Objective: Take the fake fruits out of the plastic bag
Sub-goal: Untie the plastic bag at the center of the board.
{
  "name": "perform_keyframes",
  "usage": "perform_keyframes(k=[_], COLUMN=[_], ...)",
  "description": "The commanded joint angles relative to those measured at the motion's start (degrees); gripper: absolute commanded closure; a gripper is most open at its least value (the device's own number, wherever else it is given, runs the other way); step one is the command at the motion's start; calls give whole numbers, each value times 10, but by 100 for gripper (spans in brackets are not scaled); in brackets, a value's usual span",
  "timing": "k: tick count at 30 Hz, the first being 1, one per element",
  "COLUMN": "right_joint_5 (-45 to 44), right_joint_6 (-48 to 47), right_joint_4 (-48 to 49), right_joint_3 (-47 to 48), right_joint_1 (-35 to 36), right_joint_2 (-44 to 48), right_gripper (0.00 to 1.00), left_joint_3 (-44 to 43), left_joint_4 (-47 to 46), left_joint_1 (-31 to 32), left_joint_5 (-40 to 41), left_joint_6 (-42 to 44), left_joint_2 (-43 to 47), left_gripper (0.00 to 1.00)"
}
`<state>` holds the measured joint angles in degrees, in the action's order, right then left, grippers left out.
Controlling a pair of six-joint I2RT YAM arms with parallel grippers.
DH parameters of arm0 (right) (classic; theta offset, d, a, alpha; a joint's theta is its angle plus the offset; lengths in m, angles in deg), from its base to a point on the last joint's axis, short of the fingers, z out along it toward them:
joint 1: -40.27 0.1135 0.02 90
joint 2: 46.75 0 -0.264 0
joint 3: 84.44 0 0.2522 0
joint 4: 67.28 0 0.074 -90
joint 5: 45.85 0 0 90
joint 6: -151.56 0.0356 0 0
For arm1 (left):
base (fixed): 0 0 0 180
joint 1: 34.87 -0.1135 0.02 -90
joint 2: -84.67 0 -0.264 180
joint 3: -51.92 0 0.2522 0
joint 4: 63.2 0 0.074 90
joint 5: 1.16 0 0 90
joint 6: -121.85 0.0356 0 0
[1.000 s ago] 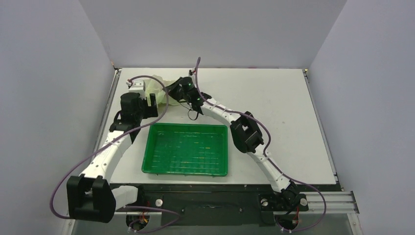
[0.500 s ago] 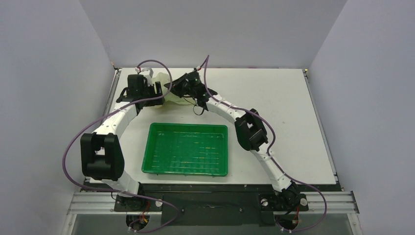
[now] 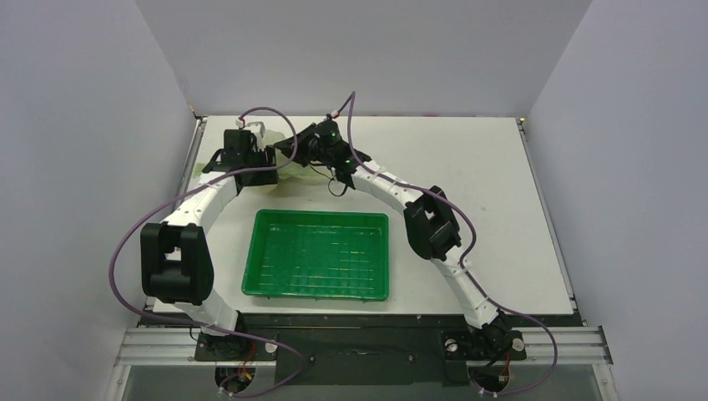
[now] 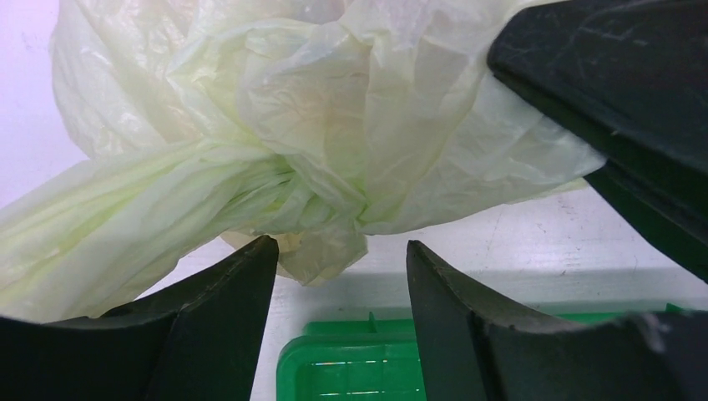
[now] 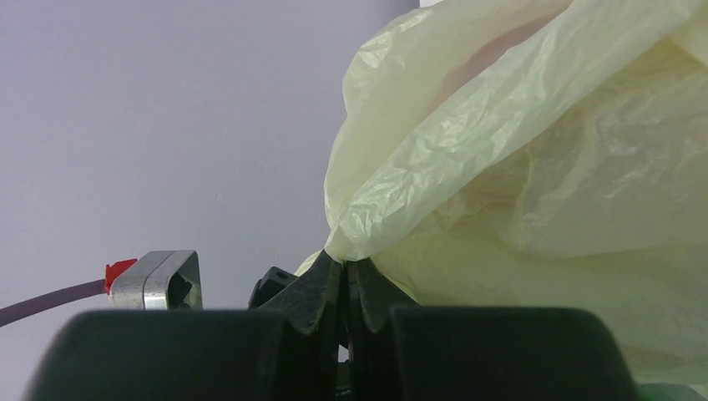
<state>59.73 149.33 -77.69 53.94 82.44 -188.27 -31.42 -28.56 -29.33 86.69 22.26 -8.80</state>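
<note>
The bench [image 3: 467, 167] is seen with a green tray [image 3: 321, 214] near the arm bases, and both arms are stretched past it to the far left corner. The left arm [image 3: 196, 209] is bent round from the left and the right arm [image 3: 392, 196] is reached across from the right, so the two wrists are brought almost together. The bag [image 4: 334, 109] is held between them, beyond the tray's far edge, and appears to be lifted off the bench rather than laid flat. The right end effector [image 5: 345, 271] is closed tight on a pinched fold of the bag's film, with the bulk of the bag spread up and to the right of it in its wrist view. The left end effector [image 4: 340, 246] is held about half open with nothing gripped. The bag lies directly ahead of it. A twisted knot [image 4: 334, 200] hangs just beyond the gap between the left fingers, and the bunched film runs off to the lower left. The next move is judged to turn on that knot, and the left end effector is the free one lined up with it. No fruits are seen bare. A faint pinkish tint is noted through the film, but which fruit it is cannot be told.
</note>
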Motion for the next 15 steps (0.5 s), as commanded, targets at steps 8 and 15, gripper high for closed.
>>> perform_keyframes(k=[8,15], right_joint_5=[11,23], right_joint_6=[15,-9], right_joint_4=[43,26], right_joint_3=[-24,-64], right_joint_1=[-3,-43], right_joint_2=[65,77], right_gripper=[100,100], left_joint_3=[-26,-10], left_joint_4=[9,7], left_joint_1=[-16,-32], left_joint_5=[17,62], left_joint_6=[6,-3], left_joint_2=[12,41], left_gripper=[83,100])
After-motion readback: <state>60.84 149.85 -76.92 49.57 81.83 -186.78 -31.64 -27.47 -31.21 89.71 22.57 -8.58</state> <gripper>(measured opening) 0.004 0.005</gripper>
